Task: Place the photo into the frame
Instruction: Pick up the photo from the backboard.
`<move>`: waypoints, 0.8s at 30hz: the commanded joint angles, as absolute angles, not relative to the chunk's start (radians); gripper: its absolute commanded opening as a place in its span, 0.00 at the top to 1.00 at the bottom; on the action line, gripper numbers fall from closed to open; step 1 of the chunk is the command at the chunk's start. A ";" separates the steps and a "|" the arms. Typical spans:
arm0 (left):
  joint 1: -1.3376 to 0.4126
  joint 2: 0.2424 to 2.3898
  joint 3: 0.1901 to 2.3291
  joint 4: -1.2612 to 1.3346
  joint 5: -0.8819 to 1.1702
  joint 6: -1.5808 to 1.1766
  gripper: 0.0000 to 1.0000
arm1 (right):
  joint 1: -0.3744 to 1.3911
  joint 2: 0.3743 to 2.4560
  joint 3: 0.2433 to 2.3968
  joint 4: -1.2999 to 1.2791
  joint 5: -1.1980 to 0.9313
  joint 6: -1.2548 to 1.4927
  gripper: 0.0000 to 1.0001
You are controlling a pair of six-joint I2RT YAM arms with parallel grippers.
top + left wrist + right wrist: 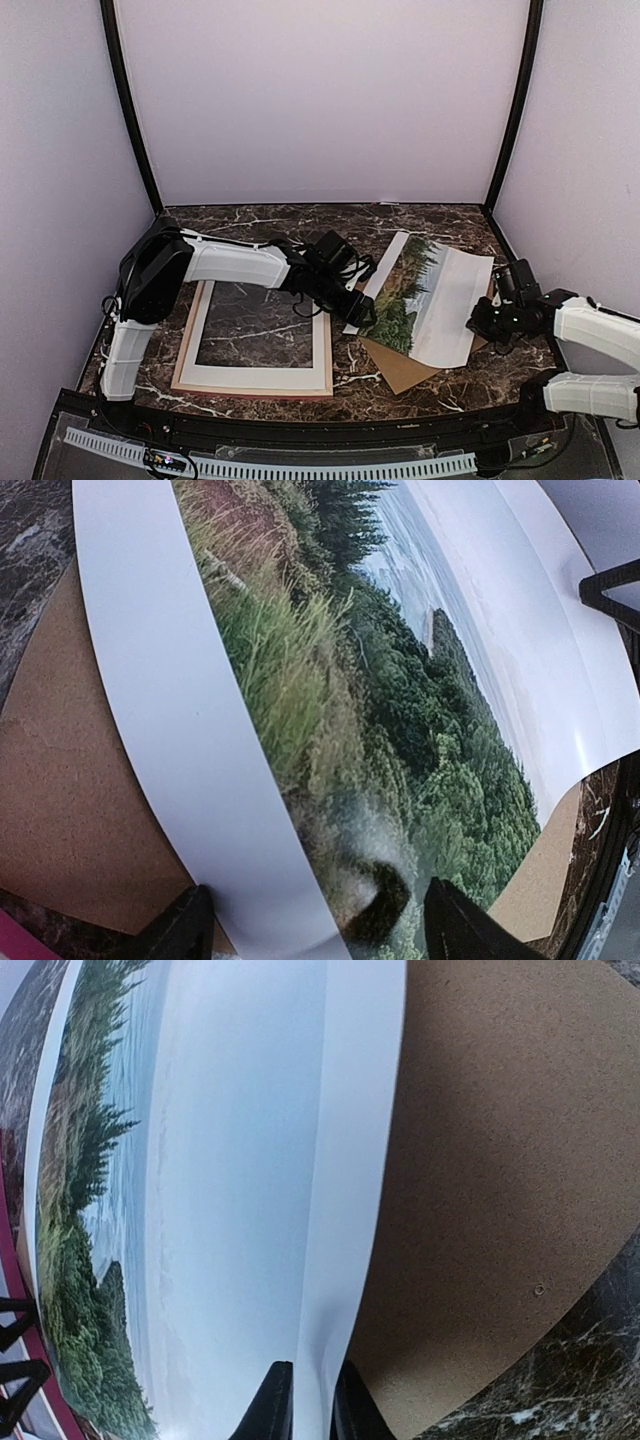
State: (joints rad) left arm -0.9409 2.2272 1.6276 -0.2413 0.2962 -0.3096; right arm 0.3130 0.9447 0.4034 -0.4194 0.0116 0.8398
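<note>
Two arms on one sheet, seen from the top camera. The photo (pixel 432 292), a thin paper landscape print with dark green trees, pale sky and a white margin, lies bowed between the two hands, on a plain brown backing board (pixel 400 372) on the dark marble table (pixel 250 220). The left gripper (pixel 362 312) sits at the print's tree-side edge. The right gripper (pixel 478 325) sits at the opposite, sky-side edge, where the paper stands up off the board. The frame (pixel 250 393), a large thin-railed rectangular wooden one showing a pink-red strip along its near side, lies flat under the left forearm, to the left of the left gripper and apart from the print. A wide pale border lies inside its rails, with marble showing through the middle.

Left wrist view: the dark fingers (pixel 190 928) stand wide apart, jaws open, not clamped. The print's white margin and green hillside run out from between them, curving away ahead. Brown board shows to the left of the fingers and again at the far right.

Right wrist view: the two fingertips (pixel 272 1400) are drawn close together with the print's white margin passing between them, pinched. Sky and trees spread ahead and left of the fingers. Brown board lies to their right, then marble at the near right corner.
</note>
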 commanded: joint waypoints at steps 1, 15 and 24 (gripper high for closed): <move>-0.949 2.201 1.598 -0.270 0.282 -0.301 0.24 | 0.300 0.963 0.486 -0.407 0.030 0.773 0.91; -0.969 1.888 1.405 -0.019 0.063 -0.193 0.09 | 0.300 1.043 0.898 -0.594 -0.195 0.783 1.00; -1.107 1.739 1.333 0.165 -0.075 0.114 0.01 | 0.363 1.117 1.082 -0.528 -0.312 0.893 1.00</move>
